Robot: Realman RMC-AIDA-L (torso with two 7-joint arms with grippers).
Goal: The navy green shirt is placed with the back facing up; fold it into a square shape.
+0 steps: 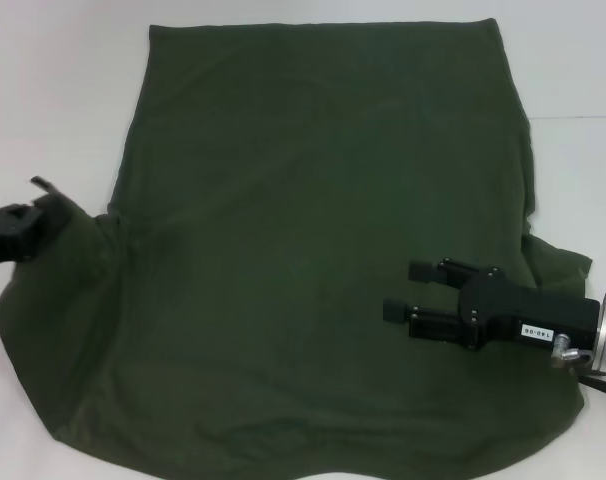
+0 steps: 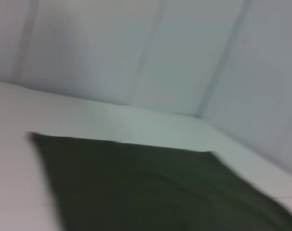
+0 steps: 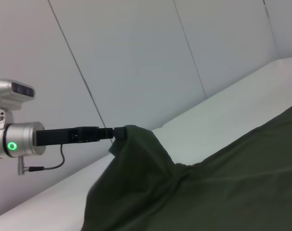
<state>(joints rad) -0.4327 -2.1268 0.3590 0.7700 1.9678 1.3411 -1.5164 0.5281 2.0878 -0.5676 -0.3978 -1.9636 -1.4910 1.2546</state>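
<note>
The navy green shirt [image 1: 313,250] lies spread across the white table [image 1: 53,90] in front of me, covering most of it. Its straight far edge runs square along the back, and the nearer part fans out wider, with a curved edge close to my body.

My left gripper [image 1: 38,215] is at the shirt's left edge, about halfway down, where the sleeve sits. The fabric there is pulled up into a small peak around my fingers and lifted off the table. In the right wrist view my left gripper [image 3: 118,134] shows clearly from the side: it is pinched tight on a bunch of the shirt [image 3: 199,183], and the cloth hangs down from that point in a draped fold with creases running back to the flat part. The left wrist view shows only the flat body of the shirt [image 2: 151,192] reaching to a far corner, with the table [image 2: 112,120] and the wall beyond.

My right gripper [image 1: 415,290] hangs over the right side of the shirt, toward the near edge, pointing left across the cloth. Its 2 fingers [image 1: 430,270] are spread apart with olive fabric visible between them, and they hold nothing. Behind it, the shirt's right sleeve pokes out past the arm toward the table's right edge.
</note>
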